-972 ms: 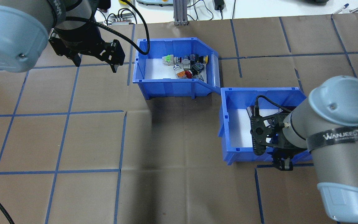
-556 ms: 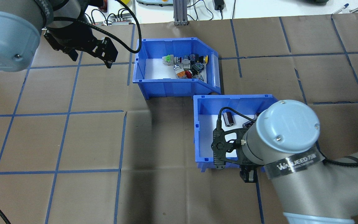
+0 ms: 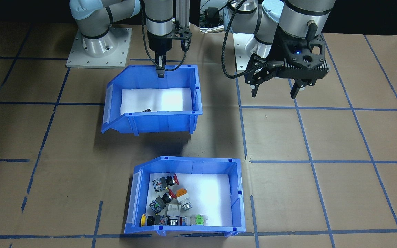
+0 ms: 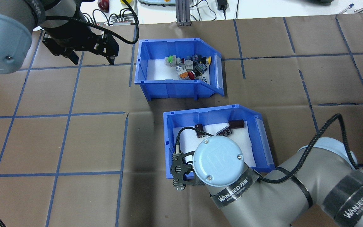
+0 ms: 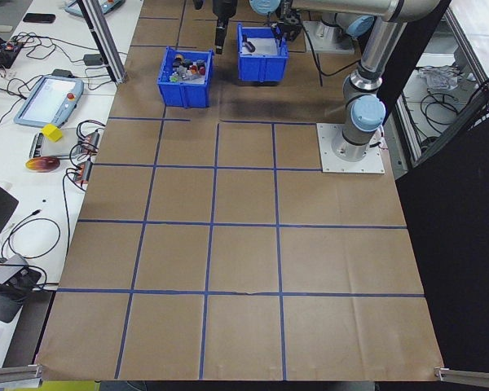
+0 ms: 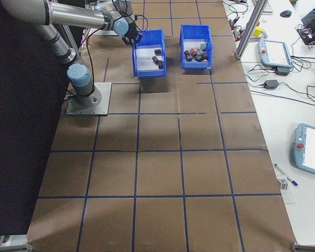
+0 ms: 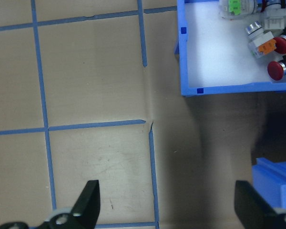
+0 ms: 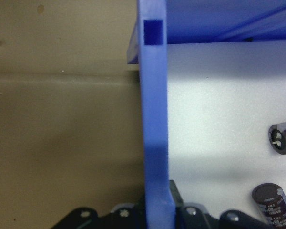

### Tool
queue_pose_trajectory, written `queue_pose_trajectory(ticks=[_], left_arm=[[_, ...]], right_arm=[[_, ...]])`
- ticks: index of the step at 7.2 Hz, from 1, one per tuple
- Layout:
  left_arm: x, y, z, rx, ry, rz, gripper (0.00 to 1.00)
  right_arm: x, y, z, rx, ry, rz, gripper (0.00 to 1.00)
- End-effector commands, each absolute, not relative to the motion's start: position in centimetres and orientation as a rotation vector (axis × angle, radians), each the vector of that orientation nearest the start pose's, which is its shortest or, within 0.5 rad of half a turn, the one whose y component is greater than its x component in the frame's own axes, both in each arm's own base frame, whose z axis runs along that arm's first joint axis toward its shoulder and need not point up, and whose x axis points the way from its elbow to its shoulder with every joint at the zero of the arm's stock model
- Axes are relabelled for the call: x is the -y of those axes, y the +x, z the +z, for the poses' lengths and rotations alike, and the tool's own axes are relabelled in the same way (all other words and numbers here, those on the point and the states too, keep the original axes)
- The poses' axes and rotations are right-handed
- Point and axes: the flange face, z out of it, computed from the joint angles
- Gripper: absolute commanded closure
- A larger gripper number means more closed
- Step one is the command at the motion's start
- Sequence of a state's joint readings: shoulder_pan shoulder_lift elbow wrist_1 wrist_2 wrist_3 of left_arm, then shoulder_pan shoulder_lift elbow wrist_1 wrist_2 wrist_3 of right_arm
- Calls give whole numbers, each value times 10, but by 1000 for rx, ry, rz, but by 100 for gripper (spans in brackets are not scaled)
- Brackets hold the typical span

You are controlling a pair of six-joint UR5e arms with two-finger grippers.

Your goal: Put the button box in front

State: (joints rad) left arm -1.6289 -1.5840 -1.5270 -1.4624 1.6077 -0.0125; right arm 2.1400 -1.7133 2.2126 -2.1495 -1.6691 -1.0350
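The button box [image 4: 169,84] is a blue bin with a white liner and small colourful push-buttons [image 3: 167,203]. It rests on the table, on the far side from the robot. The matching blue bin [image 4: 200,112] with dark cylinders [image 4: 235,124] sits just on the robot's side of it. My right gripper [image 3: 160,70] is shut on that bin's near wall, and the bin looks slightly raised over its shadow. My left gripper [image 4: 90,58] hangs open and empty left of the button box [image 7: 229,89], over bare table.
Brown paper with a blue tape grid covers the table [image 4: 74,142]. An aluminium post [image 4: 181,12] and cables stand behind the button box. Two arm base plates [image 3: 98,48] are at the robot's side. A teach pendant [image 5: 46,98] lies on the side bench.
My right arm has carried the cylinder bin left and toward the robot, from right of the button box to its near side. My left gripper has barely moved.
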Motion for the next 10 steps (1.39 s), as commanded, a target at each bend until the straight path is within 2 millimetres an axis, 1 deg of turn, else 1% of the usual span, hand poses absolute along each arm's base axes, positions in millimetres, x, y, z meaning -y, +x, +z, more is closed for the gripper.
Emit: queue_pose_trajectory(ticks=[1,3,4,5,6,7,8,9,10], left_arm=[[497,-157,519,-3096,40,-229,1],[497,-157,519,-3095,40,-226,1],[496,-157,517,-3095,40,-219,1],[494,-157,513,-3096,41,-210,1],[494,-157,512,-3096,41,-210,1],[494,-157,512,-3096,41,-210,1],[494,-157,512,-3095,43,-210,1],[494,-157,512,-3095,43,-207,1],[493,-157,513,-3095,43,-210,1]], right_arm=[[265,323,295,-2318,-2278,-97,91],[265,325,295,-2333,-2250,-113,91],[265,325,295,-2332,-2249,-114,75],[265,324,294,-2334,-2245,-109,2],[264,324,296,-2336,-2243,-112,0],[264,323,301,-2338,-2247,-130,0],[267,324,314,-2345,-2248,-161,0],[269,325,333,-2347,-2246,-164,0],[268,322,360,-2348,-2240,-117,0]])
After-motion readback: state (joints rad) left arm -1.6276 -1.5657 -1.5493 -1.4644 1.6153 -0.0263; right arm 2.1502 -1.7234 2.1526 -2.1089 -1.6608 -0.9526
